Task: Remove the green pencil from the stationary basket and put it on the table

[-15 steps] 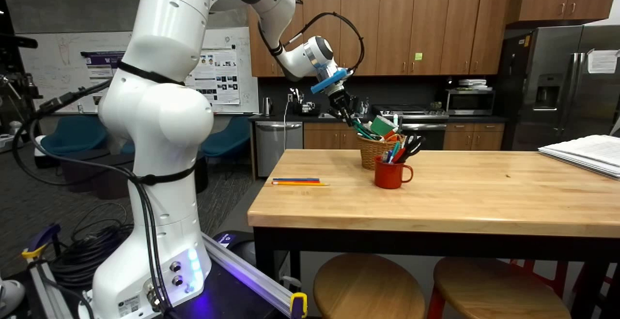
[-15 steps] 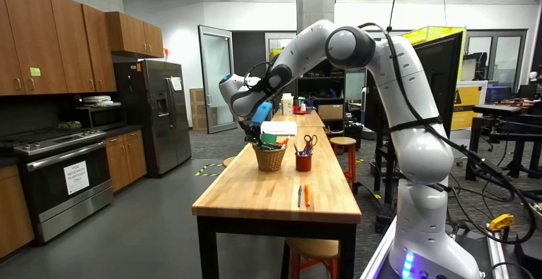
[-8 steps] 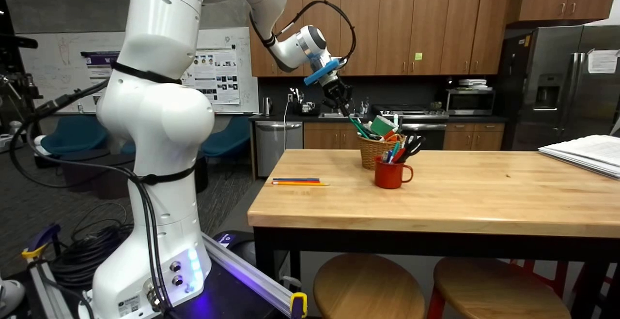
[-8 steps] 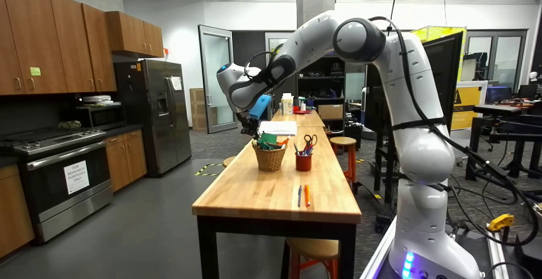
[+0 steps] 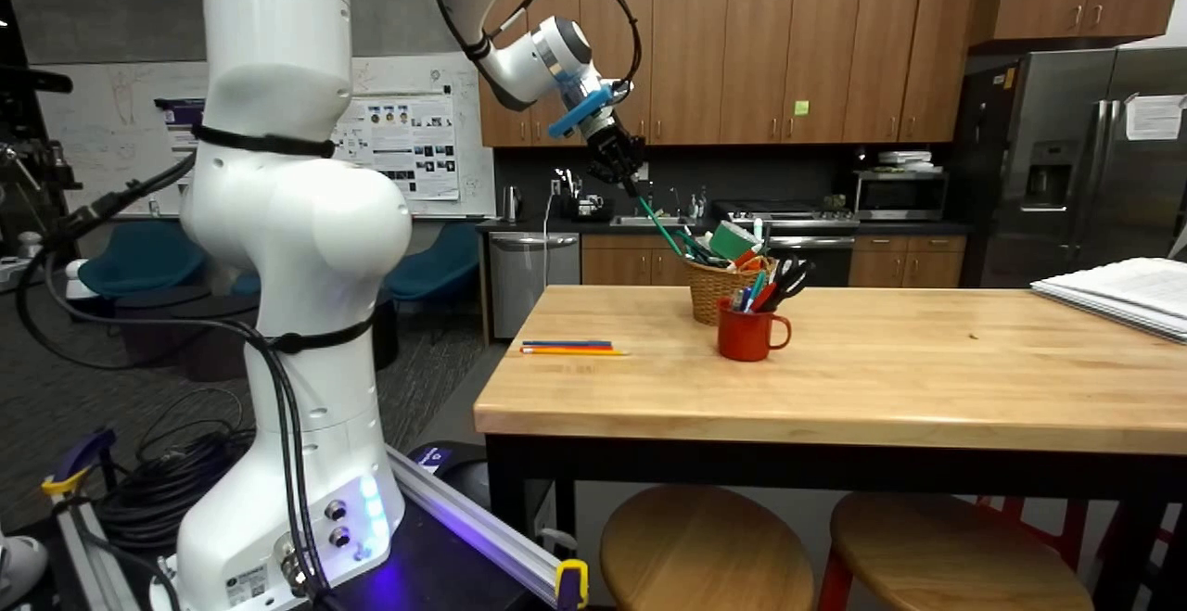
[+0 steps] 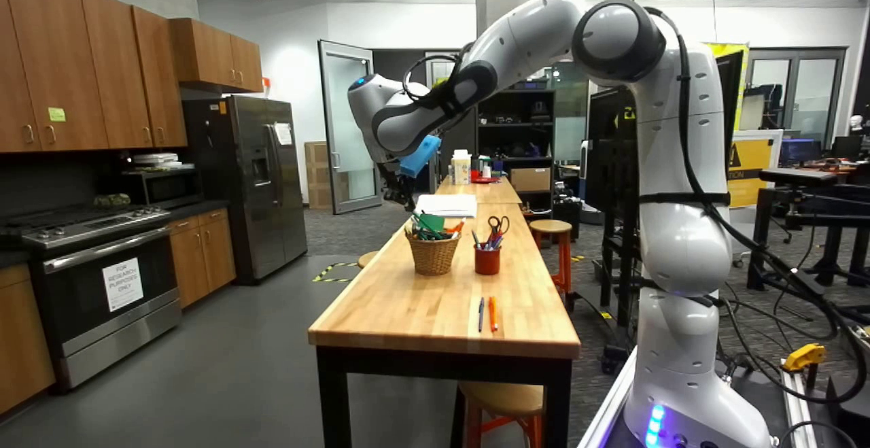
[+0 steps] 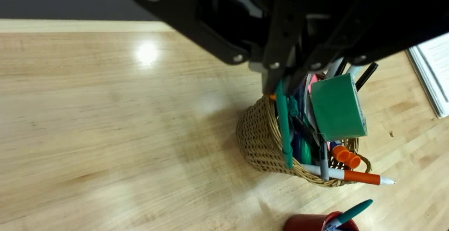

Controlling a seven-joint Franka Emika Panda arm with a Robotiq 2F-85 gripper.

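Observation:
The green pencil (image 5: 659, 225) slants down from my gripper (image 5: 634, 190) toward the stationary basket. In the wrist view the pencil (image 7: 284, 126) comes out from between the fingertips of my gripper (image 7: 279, 85), which is shut on it. Its lower end overlaps the basket's rim; I cannot tell whether the tip is still inside. The tan wicker basket (image 5: 708, 292) stands upright on the light-wood table (image 5: 909, 361), full of pens and green items; it also shows in the wrist view (image 7: 257, 136). In an exterior view my gripper (image 6: 410, 207) is just above the basket (image 6: 435, 257).
A red mug (image 5: 742, 337) with scissors and pens stands beside the basket. A blue pencil (image 6: 481, 314) and an orange one (image 6: 493, 314) lie on the table near its end. A green box (image 7: 336, 108) sticks out of the basket. Papers (image 5: 1127, 291) lie farther along.
My gripper has risen and moved back toward the robot's base, drawing the green pencil upward, so more of its length shows above the basket. The basket and mug have not moved.

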